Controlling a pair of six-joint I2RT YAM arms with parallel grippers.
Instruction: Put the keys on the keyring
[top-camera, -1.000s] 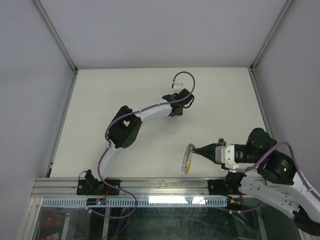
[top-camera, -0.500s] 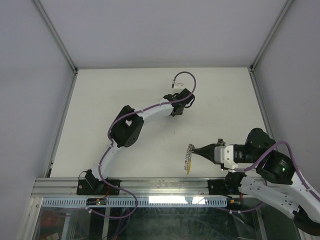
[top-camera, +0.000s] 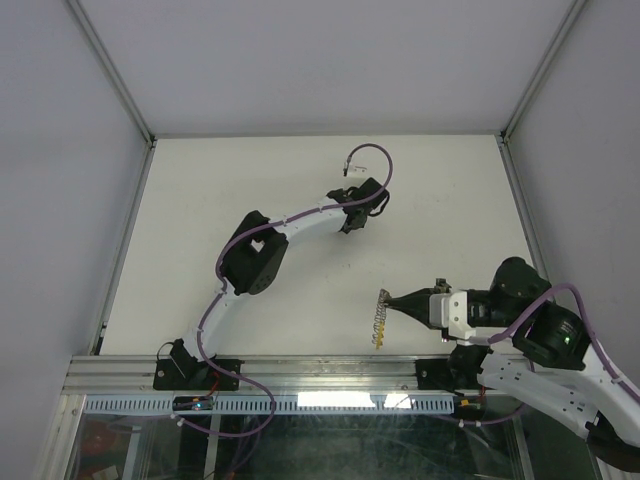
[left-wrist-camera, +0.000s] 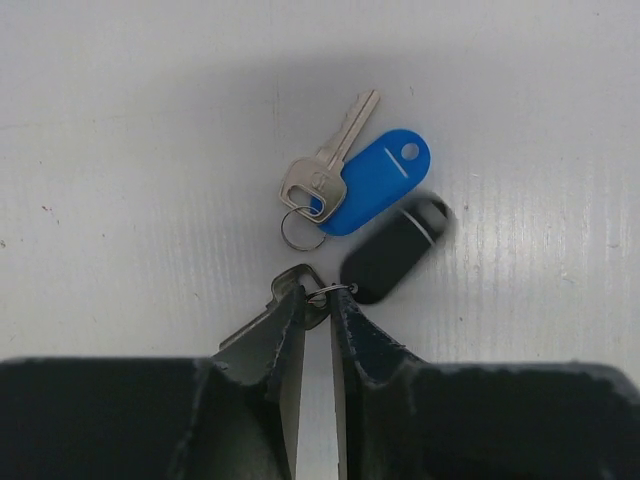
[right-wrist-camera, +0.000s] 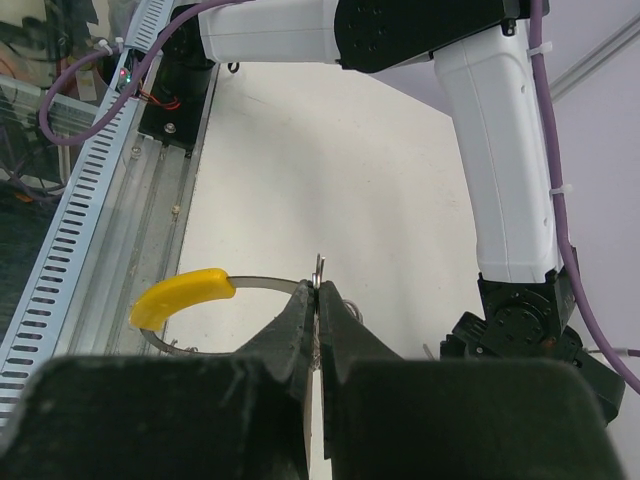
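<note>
Keyring (right-wrist-camera: 186, 292) clenched in right gripper (right-wrist-camera: 318, 296); left gripper (left-wrist-camera: 318, 298) down at keys (left-wrist-camera: 318, 182), jaws nearly together, cannot tell if gripping.

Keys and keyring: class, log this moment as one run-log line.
left gripper: closing on black-tagged key | blue-tagged key: loose beside | right gripper: shut on keyring

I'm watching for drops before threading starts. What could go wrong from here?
1. The left gripper has only a thin wire ring between its nearly shut jaws, so the keys may slip out on lifting.
2. The right gripper pinches the keyring at one thin spot, so it may swivel out of line.
</note>
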